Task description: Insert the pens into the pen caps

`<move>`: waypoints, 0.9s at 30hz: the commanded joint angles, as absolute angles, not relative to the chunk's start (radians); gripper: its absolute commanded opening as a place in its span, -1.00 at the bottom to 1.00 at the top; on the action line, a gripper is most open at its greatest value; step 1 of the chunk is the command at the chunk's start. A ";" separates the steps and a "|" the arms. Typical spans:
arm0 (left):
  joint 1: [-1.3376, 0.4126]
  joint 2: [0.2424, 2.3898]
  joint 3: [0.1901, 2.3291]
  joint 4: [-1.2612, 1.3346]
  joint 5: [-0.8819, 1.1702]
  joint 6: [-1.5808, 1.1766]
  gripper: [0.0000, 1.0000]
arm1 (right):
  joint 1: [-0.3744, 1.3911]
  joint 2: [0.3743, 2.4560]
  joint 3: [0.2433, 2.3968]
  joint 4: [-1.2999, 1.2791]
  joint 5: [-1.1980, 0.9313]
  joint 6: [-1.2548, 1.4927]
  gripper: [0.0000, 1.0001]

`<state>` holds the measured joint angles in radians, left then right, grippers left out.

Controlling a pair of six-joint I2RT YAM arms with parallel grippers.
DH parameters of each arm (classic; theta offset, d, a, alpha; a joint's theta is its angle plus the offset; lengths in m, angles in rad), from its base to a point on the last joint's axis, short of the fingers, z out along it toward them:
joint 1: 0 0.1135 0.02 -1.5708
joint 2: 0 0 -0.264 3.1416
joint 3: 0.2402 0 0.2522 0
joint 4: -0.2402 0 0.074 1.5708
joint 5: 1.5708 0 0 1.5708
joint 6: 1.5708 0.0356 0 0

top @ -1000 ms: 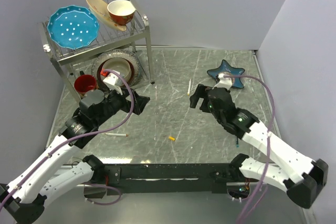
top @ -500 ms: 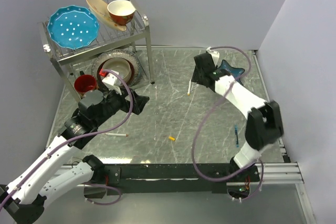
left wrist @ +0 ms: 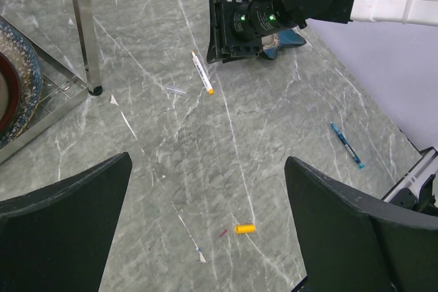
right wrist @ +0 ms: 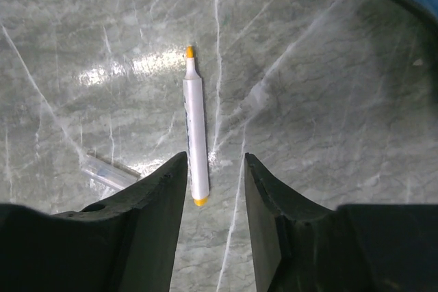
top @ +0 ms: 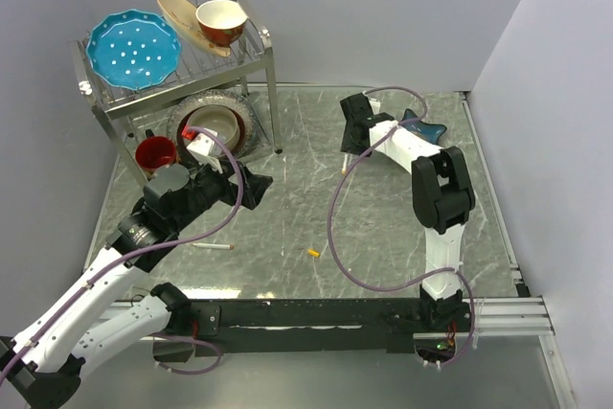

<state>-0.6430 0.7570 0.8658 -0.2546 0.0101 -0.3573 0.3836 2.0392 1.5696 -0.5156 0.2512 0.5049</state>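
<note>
A white pen with orange ends [right wrist: 195,128] [top: 345,158] [left wrist: 202,73] lies on the marble table at the far middle. My right gripper [right wrist: 214,158] [top: 352,136] hangs low over it, jaws half narrowed. The pen's near end sits between them against the left finger [right wrist: 161,189], with a gap on the other side. An orange pen cap [left wrist: 245,228] [top: 313,253] lies at the near middle, in front of my wide open left gripper [left wrist: 209,162] [top: 254,184]. A tiny reddish piece [left wrist: 222,232] lies beside it. A second white pen [top: 213,246] lies near left, and a blue pen [left wrist: 346,146] at the right.
A small clear tube [right wrist: 109,171] [left wrist: 176,90] lies just left of the orange-ended pen. A blue star dish [top: 426,129] sits behind the right gripper. At the far left a metal rack [top: 273,93] carries a blue plate [top: 132,48] and bowls, with a red mug [top: 156,153] beside it.
The right arm has moved toward the far side and come down over the orange-ended pen, its jaws narrowing. The left arm has not moved.
</note>
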 commanded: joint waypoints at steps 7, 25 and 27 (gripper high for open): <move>-0.646 0.779 0.890 -0.241 0.018 -0.354 0.99 | 0.403 2.112 1.634 -0.525 0.184 0.503 -0.20; -0.646 0.785 0.891 -0.242 0.038 -0.351 0.99 | 0.443 2.122 1.569 -0.549 0.244 0.465 -0.62; -0.646 0.781 0.887 -0.238 0.043 -0.347 0.99 | 0.449 2.071 1.510 -0.508 0.236 0.445 -0.64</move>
